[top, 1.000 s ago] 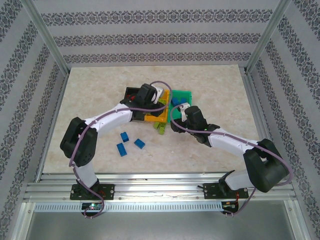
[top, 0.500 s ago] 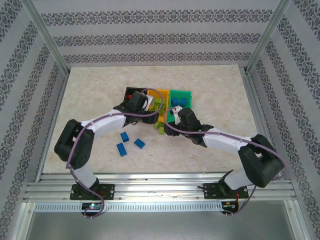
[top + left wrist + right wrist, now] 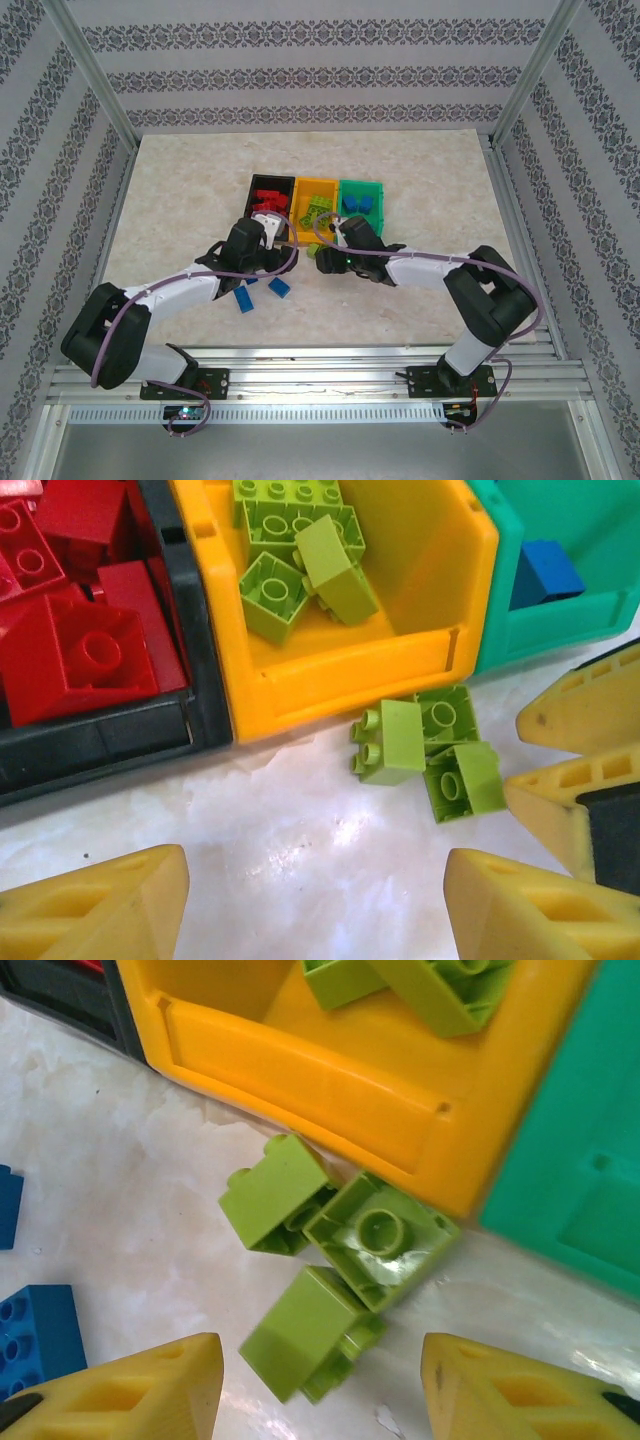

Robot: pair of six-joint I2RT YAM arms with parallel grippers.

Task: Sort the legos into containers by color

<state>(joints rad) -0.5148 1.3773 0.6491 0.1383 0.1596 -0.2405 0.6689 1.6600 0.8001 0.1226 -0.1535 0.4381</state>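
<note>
On the desk (image 3: 180,190), the yellow bin (image 3: 340,670) already held some limes. Right pincer (image 3: 320,1385) and left pincer (image 3: 315,905) both hung spread, empty. Three lime legos (image 3: 375,1235) lay just outside it; I'd say lower, pinch one, lift it in.

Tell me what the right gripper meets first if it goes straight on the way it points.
Likely the nearest lime green brick of three lying on the table ahead of the right gripper; the orange-yellow bin stands behind. Depth is unclear.
</note>
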